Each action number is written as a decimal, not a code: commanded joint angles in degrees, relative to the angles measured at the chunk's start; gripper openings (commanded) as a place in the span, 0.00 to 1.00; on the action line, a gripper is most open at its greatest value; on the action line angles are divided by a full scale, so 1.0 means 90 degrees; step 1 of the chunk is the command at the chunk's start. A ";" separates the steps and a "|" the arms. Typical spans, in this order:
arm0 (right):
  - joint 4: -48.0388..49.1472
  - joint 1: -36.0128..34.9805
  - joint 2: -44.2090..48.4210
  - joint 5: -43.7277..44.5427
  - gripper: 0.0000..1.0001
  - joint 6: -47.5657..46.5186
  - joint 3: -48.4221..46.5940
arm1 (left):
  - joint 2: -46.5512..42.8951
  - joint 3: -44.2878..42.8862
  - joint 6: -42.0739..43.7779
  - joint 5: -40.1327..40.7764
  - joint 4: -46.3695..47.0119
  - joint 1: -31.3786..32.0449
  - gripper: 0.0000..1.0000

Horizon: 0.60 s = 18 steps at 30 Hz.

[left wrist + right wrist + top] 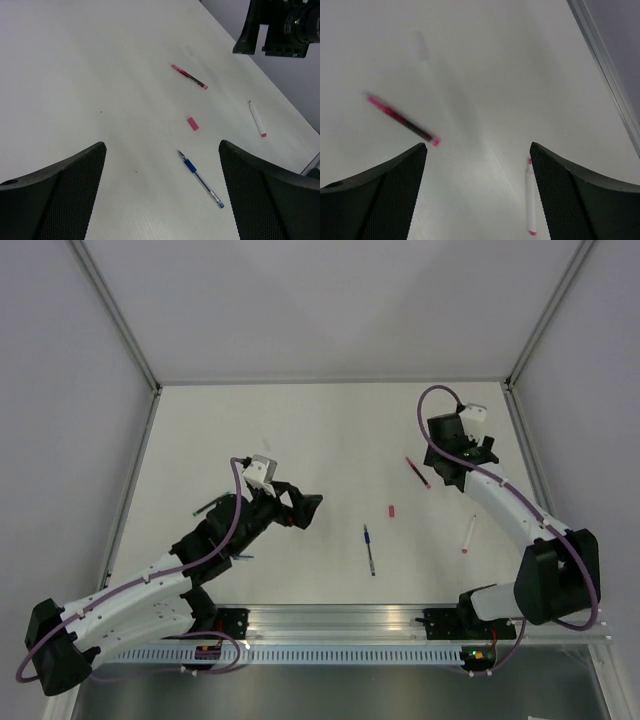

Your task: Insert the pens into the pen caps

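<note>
Judging by their look, the pens are light, stiff and smooth-barrelled, so each would likely roll or skid if nudged. A hold across the middle of the barrel, jaws square to its length, seems safest, leaving the writing tip free for the cap. On the desk (300,430) the blue pen (369,549) lies in the lower middle of the overhead view, the red pen (418,472) is up and to its right, and the white pen (468,534) is at the right, all well apart. A small pink-red cap (392,510) sits between the red and blue pens, touching neither. Tiny and light, it would probably flick away under a careless pinch, so it wants gripping across its sides. A dark greenish stick (207,507) partly under the left arm (150,585) may be the green pen. Left jaws and right jaws both stand released, holding nothing, above the desk
</note>
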<state>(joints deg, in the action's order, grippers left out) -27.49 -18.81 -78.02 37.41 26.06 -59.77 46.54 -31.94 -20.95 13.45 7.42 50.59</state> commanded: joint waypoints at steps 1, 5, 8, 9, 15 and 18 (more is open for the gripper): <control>-0.1711 0.0924 -0.0316 -0.0465 0.91 -0.0015 0.0028 | -0.0152 0.0004 -0.0026 0.0311 0.0182 0.0004 1.00; -0.1712 0.1610 0.0015 -0.1010 0.84 0.0082 0.0497 | -0.0308 0.0082 0.0052 0.0546 0.0201 0.0004 1.00; -0.1556 0.1933 0.0124 -0.1490 0.77 0.0122 0.0820 | -0.0289 0.0092 0.0091 0.0527 0.0240 0.0004 1.00; -0.1497 0.1992 0.0085 -0.1558 0.75 0.0102 0.0869 | -0.0260 0.0083 0.0091 0.0575 0.0240 0.0014 1.00; -0.1204 0.2012 -0.0335 -0.1949 0.59 0.0014 0.1318 | -0.0181 0.0063 0.0140 0.0771 0.0230 0.0014 1.00; -0.1165 0.2012 -0.0248 -0.2027 0.57 0.0199 0.1543 | -0.0220 0.0073 0.0111 0.0751 0.0201 0.0014 1.00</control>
<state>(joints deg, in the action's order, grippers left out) -38.96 -0.89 -80.58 21.45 26.68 -47.20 44.71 -31.42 -20.88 18.46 7.44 50.59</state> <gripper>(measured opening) 0.579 0.993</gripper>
